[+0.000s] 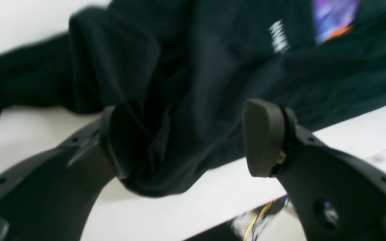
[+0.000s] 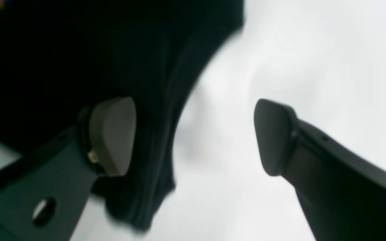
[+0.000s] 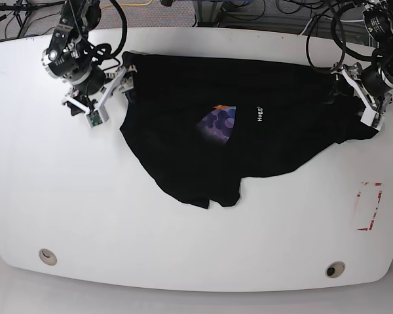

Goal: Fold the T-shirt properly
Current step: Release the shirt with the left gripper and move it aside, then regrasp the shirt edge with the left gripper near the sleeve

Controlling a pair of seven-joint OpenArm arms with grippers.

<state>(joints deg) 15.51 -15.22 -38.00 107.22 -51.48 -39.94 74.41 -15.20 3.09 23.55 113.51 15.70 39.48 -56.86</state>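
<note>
Mostly flat black T-shirt [image 3: 275,134], wrinkled, print up.

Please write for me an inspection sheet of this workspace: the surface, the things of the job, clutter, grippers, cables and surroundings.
Surface: white table, with two round holes near its front edge.
Job's things: black T-shirt lies spread but crooked and wrinkled, print facing up; not folded.
Clutter: a red-outlined marking on the table at the left arm's side.
Grippers: left gripper open, shirt edge between its jaws; right gripper open astride the opposite shirt edge. No grip closed.
Cables: black cables loop from both arms behind the table; yellow wire beyond the table's edge.
Surroundings: floor and equipment behind the table, unclear.
</note>
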